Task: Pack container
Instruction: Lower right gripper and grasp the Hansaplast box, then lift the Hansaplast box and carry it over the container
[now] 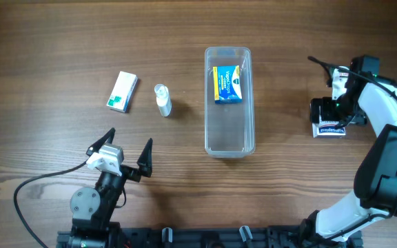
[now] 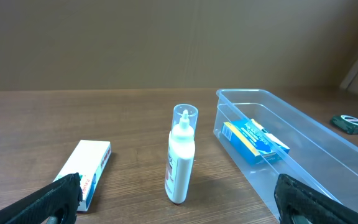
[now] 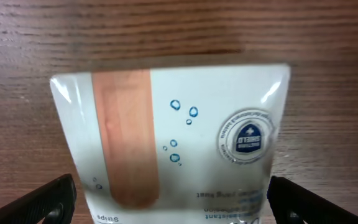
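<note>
The clear plastic container (image 1: pixel 229 141) lies lengthwise at the table's centre and holds a blue and yellow box (image 1: pixel 228 84) at its far end. It also shows in the left wrist view (image 2: pixel 316 146). A white bottle (image 1: pixel 163 100) and a white and green box (image 1: pixel 123 91) stand left of it. My left gripper (image 1: pixel 126 155) is open and empty near the front edge, facing the bottle (image 2: pixel 181 155). My right gripper (image 1: pixel 329 114) is open over a white plaster box (image 3: pixel 179 124), one finger on each side of it.
In the left wrist view a small dark green item (image 2: pixel 350 123) lies on the wood beyond the container. The white and green box (image 2: pixel 89 165) is well below and beyond my left finger. A black cable (image 1: pixel 26 189) runs at the front left.
</note>
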{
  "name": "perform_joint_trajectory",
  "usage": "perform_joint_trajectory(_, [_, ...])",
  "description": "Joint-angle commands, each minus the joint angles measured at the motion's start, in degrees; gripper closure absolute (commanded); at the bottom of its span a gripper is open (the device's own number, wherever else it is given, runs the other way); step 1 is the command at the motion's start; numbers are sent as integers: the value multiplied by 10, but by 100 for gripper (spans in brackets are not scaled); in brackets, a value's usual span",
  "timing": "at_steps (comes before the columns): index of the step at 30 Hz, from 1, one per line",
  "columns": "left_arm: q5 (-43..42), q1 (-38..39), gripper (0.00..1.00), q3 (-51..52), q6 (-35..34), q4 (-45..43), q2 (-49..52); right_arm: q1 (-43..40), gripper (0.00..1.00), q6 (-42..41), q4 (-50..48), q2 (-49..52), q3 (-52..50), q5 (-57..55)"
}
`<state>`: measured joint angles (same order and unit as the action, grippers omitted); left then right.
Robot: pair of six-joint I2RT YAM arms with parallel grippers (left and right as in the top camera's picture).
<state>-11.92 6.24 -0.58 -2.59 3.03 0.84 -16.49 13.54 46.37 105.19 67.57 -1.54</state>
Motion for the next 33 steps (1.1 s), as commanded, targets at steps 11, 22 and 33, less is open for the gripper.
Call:
perform_joint_trajectory(11, [-7,-4,0,3,9,2,-3,-1,23,-40,-16,14,-6,4])
perform_joint_trajectory(22, [-7,-4,0,3,9,2,-3,-1,26,-77,7,13,37,71])
perform_joint_trajectory(33, [-7,-4,0,3,9,2,-3,58,29,-156,207,-9,295,159])
